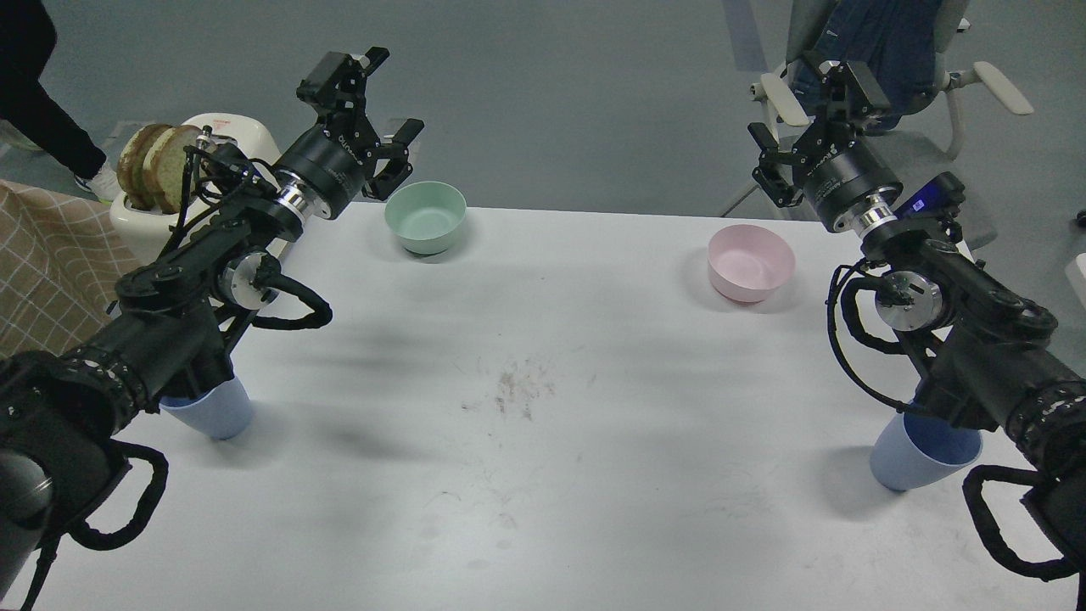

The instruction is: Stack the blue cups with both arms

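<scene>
Two blue cups stand upright on the white table (543, 356), one near each side edge toward the near end, well apart from each other. The left blue cup (212, 414) sits by the table's left edge, its upper part hidden under my left forearm, so I cannot see its rim. The right blue cup (920, 454) sits by the right edge, its dark blue inside partly showing below my right forearm. My left gripper (382, 110) is raised beyond the far left corner of the table with its fingers spread apart and nothing between them, just beside the mint-green bowl (425, 217), which rests at the far edge. My right gripper (810, 119) is lifted past the far right corner, fingers likewise parted and holding nothing. The pink bowl (751, 263) sits near the far edge on the right, between the table's middle and my right arm. Off the far left corner, a cream toaster (204, 170) holds two slices of bread (153, 165).
</scene>
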Available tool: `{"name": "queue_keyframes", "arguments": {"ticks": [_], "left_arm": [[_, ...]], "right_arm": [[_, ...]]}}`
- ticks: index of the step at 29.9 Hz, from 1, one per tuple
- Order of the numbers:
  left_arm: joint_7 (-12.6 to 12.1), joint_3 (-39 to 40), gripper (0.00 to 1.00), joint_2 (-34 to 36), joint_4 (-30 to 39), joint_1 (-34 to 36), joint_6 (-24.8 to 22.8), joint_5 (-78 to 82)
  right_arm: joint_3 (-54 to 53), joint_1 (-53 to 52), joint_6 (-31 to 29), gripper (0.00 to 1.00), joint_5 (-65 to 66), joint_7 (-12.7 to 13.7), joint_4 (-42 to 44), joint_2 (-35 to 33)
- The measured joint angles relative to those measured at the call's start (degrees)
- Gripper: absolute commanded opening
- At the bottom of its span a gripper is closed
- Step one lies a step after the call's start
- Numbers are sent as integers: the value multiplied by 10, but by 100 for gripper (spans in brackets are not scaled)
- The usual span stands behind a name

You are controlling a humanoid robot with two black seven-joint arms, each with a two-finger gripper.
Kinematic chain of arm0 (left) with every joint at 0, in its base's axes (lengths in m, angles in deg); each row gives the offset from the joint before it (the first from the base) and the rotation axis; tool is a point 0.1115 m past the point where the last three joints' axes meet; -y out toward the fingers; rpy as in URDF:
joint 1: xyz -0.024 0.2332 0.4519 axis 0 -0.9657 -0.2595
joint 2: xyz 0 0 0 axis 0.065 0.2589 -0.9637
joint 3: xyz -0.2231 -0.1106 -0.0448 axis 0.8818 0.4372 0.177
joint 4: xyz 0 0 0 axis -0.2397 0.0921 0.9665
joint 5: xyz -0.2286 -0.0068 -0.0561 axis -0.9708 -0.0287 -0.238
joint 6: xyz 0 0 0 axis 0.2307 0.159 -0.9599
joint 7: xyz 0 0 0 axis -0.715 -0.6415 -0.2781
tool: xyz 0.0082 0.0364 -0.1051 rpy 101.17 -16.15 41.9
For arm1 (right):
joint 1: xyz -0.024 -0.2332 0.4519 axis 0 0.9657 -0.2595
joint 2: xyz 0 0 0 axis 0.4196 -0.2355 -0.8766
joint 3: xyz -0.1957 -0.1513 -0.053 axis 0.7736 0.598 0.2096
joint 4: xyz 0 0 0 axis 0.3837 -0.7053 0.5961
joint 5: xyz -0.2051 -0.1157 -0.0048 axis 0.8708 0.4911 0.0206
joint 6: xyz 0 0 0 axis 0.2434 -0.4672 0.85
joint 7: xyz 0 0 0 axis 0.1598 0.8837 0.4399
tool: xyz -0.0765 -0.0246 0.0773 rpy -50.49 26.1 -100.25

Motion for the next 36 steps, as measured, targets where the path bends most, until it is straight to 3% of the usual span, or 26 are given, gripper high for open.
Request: {"name": "queue_keyframes", "arguments": {"ticks": [36], "left_arm": [[0, 0, 97, 2, 14, 9, 0, 0]], "right_arm": [[-4, -6, 0, 100, -27, 0, 3, 4]]}}
